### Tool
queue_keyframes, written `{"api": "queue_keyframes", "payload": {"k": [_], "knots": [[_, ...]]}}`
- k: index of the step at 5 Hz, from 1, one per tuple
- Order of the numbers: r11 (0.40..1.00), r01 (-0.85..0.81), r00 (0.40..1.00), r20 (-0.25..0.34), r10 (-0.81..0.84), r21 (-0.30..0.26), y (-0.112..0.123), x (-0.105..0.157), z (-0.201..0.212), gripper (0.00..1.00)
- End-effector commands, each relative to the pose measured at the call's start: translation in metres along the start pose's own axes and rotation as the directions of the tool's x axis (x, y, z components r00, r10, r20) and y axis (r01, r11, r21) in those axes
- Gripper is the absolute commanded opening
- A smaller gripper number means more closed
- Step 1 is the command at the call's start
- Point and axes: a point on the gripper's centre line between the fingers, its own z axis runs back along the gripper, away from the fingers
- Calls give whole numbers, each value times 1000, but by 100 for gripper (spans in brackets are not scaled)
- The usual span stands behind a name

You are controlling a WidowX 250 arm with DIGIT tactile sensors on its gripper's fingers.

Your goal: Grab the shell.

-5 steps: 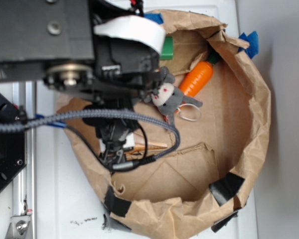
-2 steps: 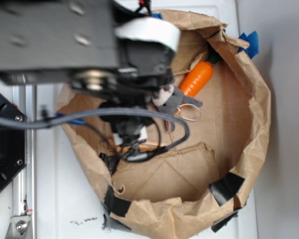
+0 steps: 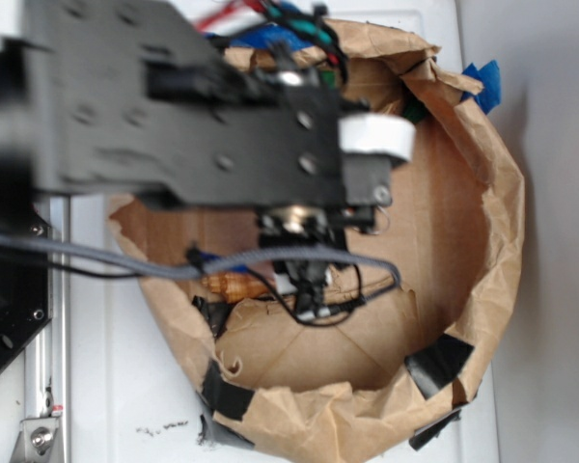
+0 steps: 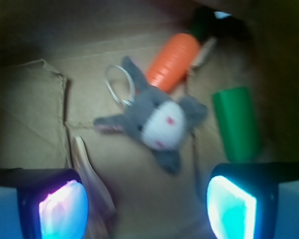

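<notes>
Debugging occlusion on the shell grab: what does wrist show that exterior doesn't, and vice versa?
Only wrist: the grey plush mouse, orange carrot and green block, plus both fingertips, set wide apart and empty. Only exterior: the shell's ribbed, orange-brown body, the whole paper bag rim, its black tape, and the arm body covering those toys. Both: the bag's brown floor.

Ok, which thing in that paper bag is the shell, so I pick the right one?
Look inside the brown paper bag, on its cardboard floor. In the exterior view the shell lies just left of the open end effector. It is ribbed and orange-brown, unlike the smooth orange carrot and the green block.
</notes>
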Motion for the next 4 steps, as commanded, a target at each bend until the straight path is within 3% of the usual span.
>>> {"api": "queue_keyframes", "payload": {"k": [1, 2, 3, 4], "knots": [[984, 94, 996, 24, -91, -153, -15, -3, -17, 100], [985, 120, 993, 14, -119, -123, -13, -18, -19, 100], [984, 126, 992, 7, -126, -127, -9, -26, -18, 100], [988, 128, 992, 17, -127, -82, -9, -26, -17, 100]]}}
